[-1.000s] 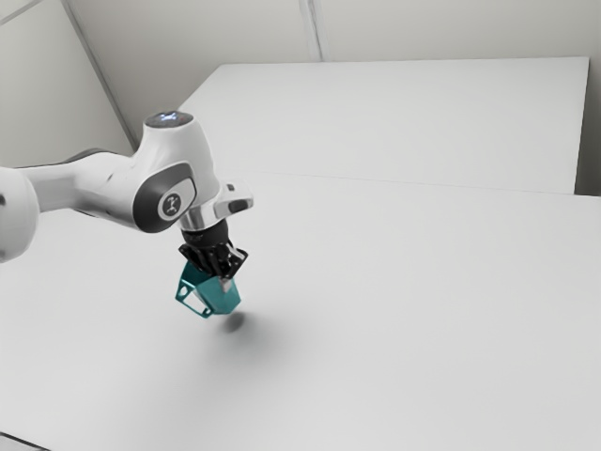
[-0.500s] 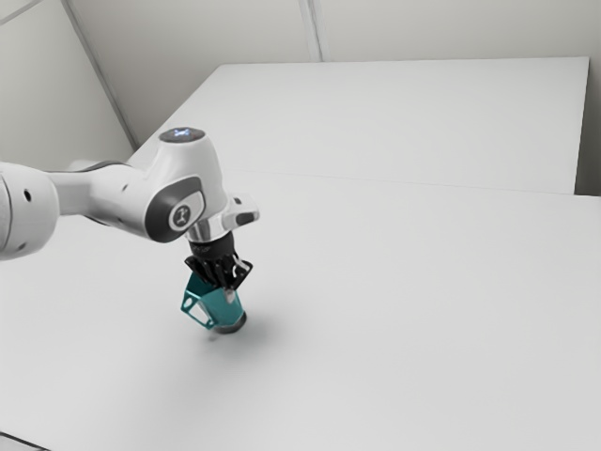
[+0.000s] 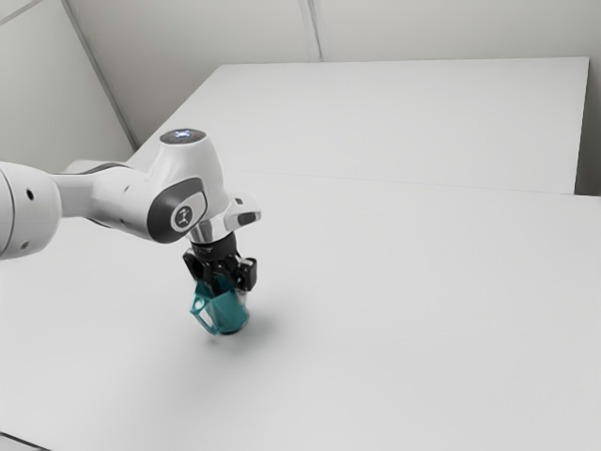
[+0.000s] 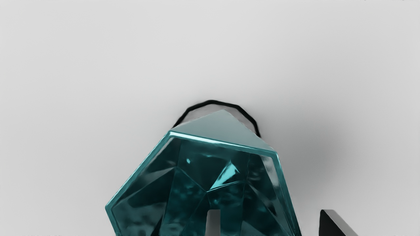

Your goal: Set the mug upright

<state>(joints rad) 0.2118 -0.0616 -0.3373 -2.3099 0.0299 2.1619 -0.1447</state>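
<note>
The teal faceted mug [image 3: 226,312] rests on the table with its dark-rimmed base down and its opening up, close to upright; any slight lean is hard to judge. Its handle faces the exterior view's left. Right above it, my gripper [image 3: 231,290] is open, the fingers low around the rim. In the wrist view one finger of the gripper [image 4: 269,211] reaches into the opening of the mug [image 4: 210,144], while the other stands outside, apart from the wall. Part of the mug's near side runs out of that view.
The white table [image 3: 404,310] spreads around the mug. Behind it is another pale, raised surface [image 3: 394,122], with walls beyond. A dark edge shows at the exterior view's lower left corner.
The mug came down from above the table, tilted, and moved slightly to the exterior view's right; it now stands straighter. My hand descended with it, then the fingers spread and let go.
</note>
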